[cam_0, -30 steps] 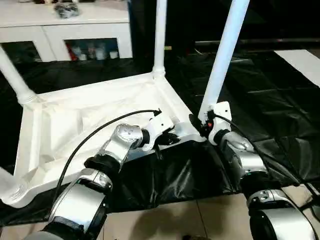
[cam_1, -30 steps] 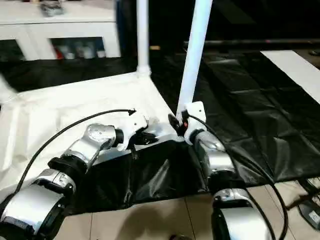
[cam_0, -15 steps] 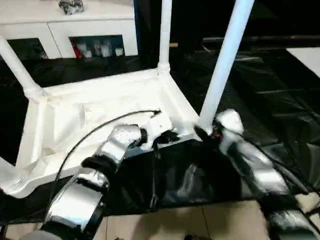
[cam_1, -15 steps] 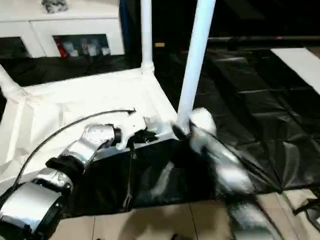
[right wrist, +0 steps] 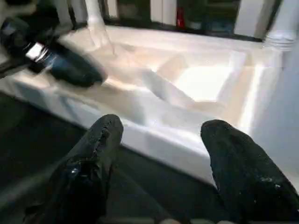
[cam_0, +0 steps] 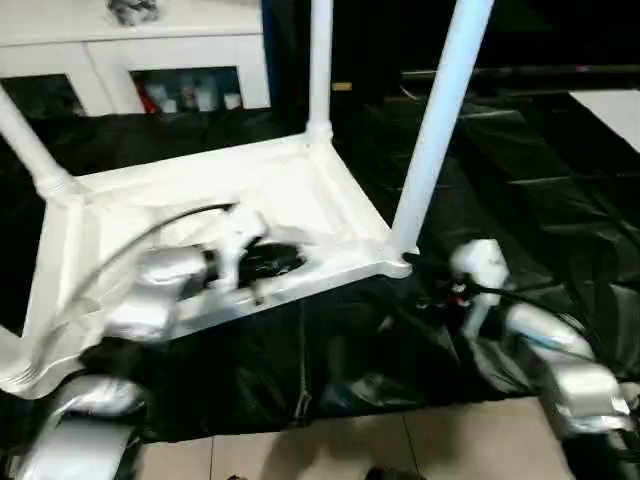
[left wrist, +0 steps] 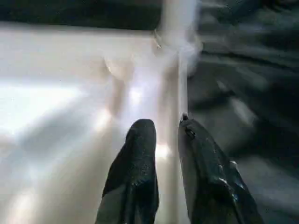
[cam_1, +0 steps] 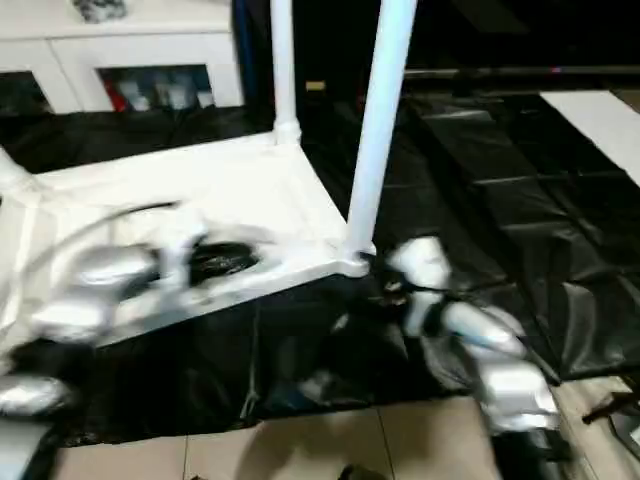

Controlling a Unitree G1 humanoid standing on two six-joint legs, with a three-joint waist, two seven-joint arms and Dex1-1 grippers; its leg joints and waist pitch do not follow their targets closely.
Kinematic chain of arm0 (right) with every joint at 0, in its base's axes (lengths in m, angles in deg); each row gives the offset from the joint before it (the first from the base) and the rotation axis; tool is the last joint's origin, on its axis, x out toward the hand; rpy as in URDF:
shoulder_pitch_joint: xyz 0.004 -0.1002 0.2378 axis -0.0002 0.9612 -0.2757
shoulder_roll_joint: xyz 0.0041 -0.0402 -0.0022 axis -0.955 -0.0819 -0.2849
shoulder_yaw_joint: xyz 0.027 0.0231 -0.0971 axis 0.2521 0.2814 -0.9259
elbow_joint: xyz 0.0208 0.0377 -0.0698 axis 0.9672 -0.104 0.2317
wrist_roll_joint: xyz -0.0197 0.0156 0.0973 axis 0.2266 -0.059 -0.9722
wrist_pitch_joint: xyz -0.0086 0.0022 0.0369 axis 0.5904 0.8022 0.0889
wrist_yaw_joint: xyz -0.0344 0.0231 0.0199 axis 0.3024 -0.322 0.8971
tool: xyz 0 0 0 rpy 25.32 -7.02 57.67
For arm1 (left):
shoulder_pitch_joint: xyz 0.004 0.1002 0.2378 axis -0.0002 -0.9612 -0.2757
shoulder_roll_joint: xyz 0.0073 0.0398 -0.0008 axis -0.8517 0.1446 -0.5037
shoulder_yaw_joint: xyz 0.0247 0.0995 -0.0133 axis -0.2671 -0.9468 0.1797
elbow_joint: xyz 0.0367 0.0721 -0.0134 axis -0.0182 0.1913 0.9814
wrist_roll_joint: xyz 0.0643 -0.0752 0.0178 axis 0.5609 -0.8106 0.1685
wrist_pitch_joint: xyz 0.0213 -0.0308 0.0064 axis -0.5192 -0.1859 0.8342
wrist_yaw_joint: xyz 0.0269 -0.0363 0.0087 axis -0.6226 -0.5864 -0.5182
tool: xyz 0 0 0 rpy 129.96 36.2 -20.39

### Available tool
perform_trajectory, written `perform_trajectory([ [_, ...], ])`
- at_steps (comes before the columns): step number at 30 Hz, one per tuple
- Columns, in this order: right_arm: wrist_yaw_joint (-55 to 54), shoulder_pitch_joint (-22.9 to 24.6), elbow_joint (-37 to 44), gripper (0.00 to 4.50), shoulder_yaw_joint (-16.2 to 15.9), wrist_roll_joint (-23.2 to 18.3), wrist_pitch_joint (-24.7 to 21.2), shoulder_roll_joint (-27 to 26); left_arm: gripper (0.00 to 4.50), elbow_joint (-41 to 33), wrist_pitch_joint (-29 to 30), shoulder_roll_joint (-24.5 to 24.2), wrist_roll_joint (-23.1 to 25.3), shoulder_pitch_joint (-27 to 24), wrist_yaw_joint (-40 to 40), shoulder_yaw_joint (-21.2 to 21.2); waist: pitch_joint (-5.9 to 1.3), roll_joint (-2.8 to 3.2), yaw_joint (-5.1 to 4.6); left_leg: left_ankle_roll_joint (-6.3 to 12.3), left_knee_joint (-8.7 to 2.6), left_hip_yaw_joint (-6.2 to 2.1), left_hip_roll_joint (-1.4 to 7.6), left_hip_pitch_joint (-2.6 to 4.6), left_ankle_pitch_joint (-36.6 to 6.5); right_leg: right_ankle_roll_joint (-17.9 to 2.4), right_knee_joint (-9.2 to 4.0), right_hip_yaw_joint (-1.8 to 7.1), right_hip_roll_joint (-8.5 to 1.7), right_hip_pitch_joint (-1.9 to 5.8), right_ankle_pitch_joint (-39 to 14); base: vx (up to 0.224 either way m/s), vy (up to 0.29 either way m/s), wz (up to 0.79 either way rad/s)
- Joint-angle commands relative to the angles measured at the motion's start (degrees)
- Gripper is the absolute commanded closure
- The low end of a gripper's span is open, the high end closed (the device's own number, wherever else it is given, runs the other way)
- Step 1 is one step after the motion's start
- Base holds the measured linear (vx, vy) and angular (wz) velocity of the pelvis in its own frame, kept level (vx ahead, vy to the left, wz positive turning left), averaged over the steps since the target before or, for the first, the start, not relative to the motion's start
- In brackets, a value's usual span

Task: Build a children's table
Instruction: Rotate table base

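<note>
tabletop point(cam_0: 180, 200): upside down on black sheet point(cam_0: 520, 180), ribbed underside up, left-centre of head view
legs: far-left leg point(cam_0: 25, 140), back leg point(cam_0: 320, 65), near-right leg point(cam_0: 440, 120) all stand in corner sockets; near-left corner cut off at frame edge, can't tell
left gripper point(left wrist: 164, 128): over the near rim of the tabletop, fingers a narrow gap apart, nothing between them; a second ago it was shut at the rim, now pulled leftward and loosening
right gripper point(right wrist: 159, 133): jaws wide, empty, just beside the near-right corner; a second ago it sat against that leg's base, now backed off to the right
meaning: both arms letting go, leg looks seated, likely this corner done
cabinet point(cam_0: 150, 40): behind, untouched
</note>
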Motion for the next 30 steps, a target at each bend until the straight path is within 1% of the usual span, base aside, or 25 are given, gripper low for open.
perform_trajectory([
  [1, -0.9, -2.5, -2.6, 1.37, -0.4, 1.0, -0.3, -1.0, 3.54, -5.4, 4.9, -2.7, -2.1, -2.1, -2.7, 1.0, -3.3, -0.41, 0.2, 2.93, -3.84, 0.39, 0.72, 0.59, -16.0, -11.7, -3.54, 2.22, -2.02, 2.96, -19.7, 0.0, 0.0, 0.0],
  [2, -1.8, -3.8, -4.5, 1.37, -0.8, 1.5, -0.3, -2.0, 3.54, -7.7, 7.3, -4.8, -2.9, -3.9, -3.3, 1.4, -3.33, -0.23, 0.3, 2.36, -3.85, 0.42, 0.76, 0.81, -15.6, -12.1, -3.27, 2.48, -2.17, 2.82, -18.8, 0.0, 0.0, 0.0],
  [3, -3.9, -7.2, -9.8, 1.37, -1.4, 3.2, 1.2, -4.3, 3.54, -9.9, 9.6, -8.1, -3.3, -6.9, -3.5, 2.9, -3.22, -0.57, 0.22, 1.79, -4.01, 0.3, 0.72, 0.5, -15.8, -12.0, -2.93, 2.41, -2.06, 2.9, -18.8, 0.0, 0.0, 0.0],
  [4, -4.7, -8.1, -10.9, 1.37, -1.8, 3.4, 1.5, -4.8, 3.54, -11.3, 10.9, -9.2, -3.6, -8.1, -3.1, 3.5, -2.93, -0.13, 0.08, 1.19, -4.1, 0.26, 0.52, 0.58, -17.2, -11.4, -3.04, 2.44, -2.05, 2.65, -21.2, 0.0, 0.0, 0.0],
  [5, -4.7, -8.1, -10.9, 1.37, -1.8, 3.4, 1.5, -4.8, 3.54, -11.3, 10.9, -9.2, -3.6, -8.1, -3.1, 3.5, -2.95, 0.05, 0.23, 0.78, -3.97, 0.26, 0.52, 0.91, -17.8, -11.0, -3.12, 2.43, -2.14, 2.55, -22.0, 0.0, 0.0, 0.0],
  [6, -6.4, -10.1, -13.8, 1.37, -1.6, 3.6, 1.5, -5.9, 3.54, -13.7, 13.1, -10.9, -4.0, -10.4, -3.2, 4.5, -2.99, 0.19, 0.54, 0.47, -3.82, 0.39, 0.49, 1.52, -18.5, -10.5, -3.47, 2.56, -1.97, 2.31, -22.1, 0.0, 0.0, 0.0],
  [7, -7.5, -11.6, -16.0, 1.37, -1.5, 3.8, 2.1, -6.6, 3.54, -15.0, 14.5, -12.0, -4.1, -12.1, -3.3, 5.1, -2.98, -1.08, 0.74, 0.4, -4.0, 0.35, 0.64, 1.07, -17.7, -11.0, -2.97, 2.69, -2.11, 2.59, -20.8, 0.0, 0.0, 0.0],
  [8, -8.3, -12.5, -17.3, 1.37, -1.3, 3.9, 2.4, -7.1, 3.54, -15.8, 15.4, -12.8, -4.2, -13.1, -3.4, 5.6, -3.13, -0.7, 0.9, -0.03, -4.09, 0.08, 0.74, 0.8, -17.1, -11.2, -2.42, 2.69, -2.45, 2.96, -20.4, 0.0, 0.0, 0.0],
  [9, -10.5, -14.8, -20.9, 1.37, -0.6, 4.0, 2.5, -8.4, 3.54, -17.7, 17.1, -14.4, -4.1, -15.9, -3.5, 6.5, -2.98, -0.25, 0.9, -0.39, -4.17, 0.15, 0.73, 1.18, -17.7, -10.9, -2.65, 2.73, -2.26, 2.46, -21.2, 0.0, 0.0, 0.0],
  [10, -13.8, -18.3, -26.5, 1.37, 0.7, 4.5, 3.7, -10.1, 3.54, -21.5, 19.6, -16.6, -4.0, -21.1, -3.1, 8.0, -3.01, -0.62, 0.73, -0.83, -4.17, 0.05, 0.76, 1.12, -17.7, -11.1, -2.36, 2.8, -2.34, 2.53, -20.6, 0.0, 0.0, 0.0],
  [11, -13.8, -18.3, -26.5, 1.37, 0.7, 4.5, 3.7, -10.1, 3.54, -21.5, 19.6, -16.6, -4.0, -21.1, -3.1, 8.0, -2.88, -0.6, 0.35, -0.93, -4.41, -0.08, 0.7, 0.73, -17.5, -11.1, -2.3, 2.8, -2.26, 2.82, -20.4, 0.0, 0.0, 0.0],
  [12, -16.7, -20.7, -30.4, 1.37, 1.9, 4.9, 4.7, -10.8, 3.54, -24.3, 20.7, -17.6, -3.9, -24.9, -2.1, 8.8, -2.8, -0.45, 0.55, -0.83, -4.25, 0.25, 0.55, 1.45, -18.2, -10.7, -2.75, 2.81, -1.85, 2.3, -20.4, 0.0, 0.0, 0.0],
  [13, -18.2, -21.5, -31.9, 1.37, 2.3, 5.2, 5.2, -10.9, 3.54, -25.1, 20.8, -17.6, -3.8, -26.3, -1.7, 9.1, -2.86, -0.36, 0.52, -1.08, -4.15, 0.27, 0.72, 1.73, -18.4, -11.3, -2.59, 2.97, -1.97, 2.03, -19.3, 0.0, 0.0, 0.0],
  [14, -21.1, -22.9, -34.5, 1.37, 3.2, 5.7, 6.1, -10.9, 3.54, -26.3, 20.6, -17.3, -3.6, -28.7, -0.6, 9.8, -2.91, -0.38, 0.47, -0.97, -4.28, 0.2, 0.61, 1.25, -18.0, -11.7, -2.35, 2.9, -1.87, 2.53, -18.0, 0.0, 0.0, 0.0],
  [16, -25.5, -25.1, -38.7, 1.37, 5.1, 6.1, 7.1, -10.5, 3.54, -27.8, 19.8, -16.7, -3.2, -31.9, 1.5, 11.0, -2.83, -0.42, 0.83, -1.18, -4.23, 0.42, 0.59, 1.71, -18.8, -11.7, -2.54, 2.97, -1.63, 2.17, -17.6, 0.0, 0.0, 0.0],
  [17, -27.4, -25.9, -40.1, 1.37, 5.8, 6.1, 7.6, -10.1, 3.54, -27.6, 18.3, -15.8, -2.5, -32.9, 3.2, 11.8, -2.82, -0.43, 1.02, -1.21, -4.17, 0.46, 0.56, 1.8, -19.0, -11.6, -2.6, 3.02, -1.61, 2.07, -17.7, 0.0, 0.0, 0.0],
  [18, -29.5, -26.8, -41.9, 1.37, 6.7, 6.0, 8.3, -9.3, 3.54, -27.1, 16.4, -14.7, -1.6, -34.0, 5.4, 12.8, -2.8, -0.59, 1.45, -1.2, -4.12, 0.58, 0.46, 2.07, -19.7, -11.0, -2.73, 3.11, -1.47, 1.96, -18.3, 0.0, 0.0, 0.0],
  [19, -29.9, -27.1, -42.5, 1.37, 6.9, 5.9, 8.5, -9.1, 3.54, -27.0, 16.1, -14.5, -1.4, -34.3, 6.0, 13.1, -2.77, -0.69, 1.63, -1.11, -4.01, 0.67, 0.31, 2.06, -19.9, -10.7, -2.72, 3.32, -1.32, 1.84, -18.2, 0.0, 0.0, 0.0],
  [21, -31.2, -27.6, -43.6, 1.37, 7.3, 5.9, 8.9, -8.5, 3.54, -26.9, 15.1, -14.5, -0.7, -35.0, 6.8, 13.2, -2.85, -0.77, 1.84, -0.82, -4.12, 0.49, 0.23, 1.76, -19.8, -10.0, -2.59, 3.43, -1.26, 2.09, -18.5, 0.0, 0.0, 0.0],
  [22, -31.8, -27.9, -44.3, 1.37, 7.5, 5.9, 9.2, -8.1, 3.54, -26.9, 14.5, -14.4, -0.4, -35.4, 7.4, 13.4, -2.91, -0.88, 1.84, -0.62, -4.15, 0.38, 0.23, 1.62, -19.8, -9.7, -2.53, 3.43, -1.25, 2.23, -18.3, 0.0, 0.0, 0.0],
  [23, -32.7, -28.8, -46.6, 1.37, 8.3, 5.8, 10.4, -7.3, 3.54, -27.1, 13.4, -13.7, 0.0, -36.1, 9.8, 14.3, -2.95, -1.13, 1.75, -0.57, -4.1, 0.4, 0.23, 1.43, -19.6, -9.6, -2.42, 3.47, -1.3, 2.28, -18.2, 0.0, 0.0, 0.0],
  [26, -33.6, -30.0, -49.7, 1.37, 9.2, 6.1, 12.1, -6.1, 3.54, -26.9, 11.9, -12.4, -0.4, -35.8, 12.7, 16.0, -3.02, -0.93, 1.79, -0.31, -3.88, 0.47, 0.14, 1.48, -19.6, -10.0, -2.42, 3.57, -1.37, 2.21, -18.0, 0.0, 0.0, 0.0],
  [28, -33.8, -30.1, -50.2, 1.37, 9.3, 6.2, 12.3, -5.7, 3.54, -26.8, 11.9, -12.3, -0.7, -35.4, 13.1, 16.4, -2.96, -1.14, 1.85, -0.09, -3.75, 0.52, 0.04, 1.38, -19.7, -9.9, -2.43, 3.52, -1.29, 2.2, -18.7, 0.0, 0.0, 0.0],
  [30, -34.4, -30.7, -51.7, 1.37, 9.8, 6.4, 13.2, -5.1, 3.54, -26.5, 10.9, -12.0, -0.8, -34.8, 14.4, 17.0, -2.96, -1.16, 2.06, -0.08, -3.66, 0.55, 0.01, 1.51, -20.2, -9.5, -2.49, 3.5, -1.23, 2.05, -19.6, 0.0, 0.0, 0.0],
])
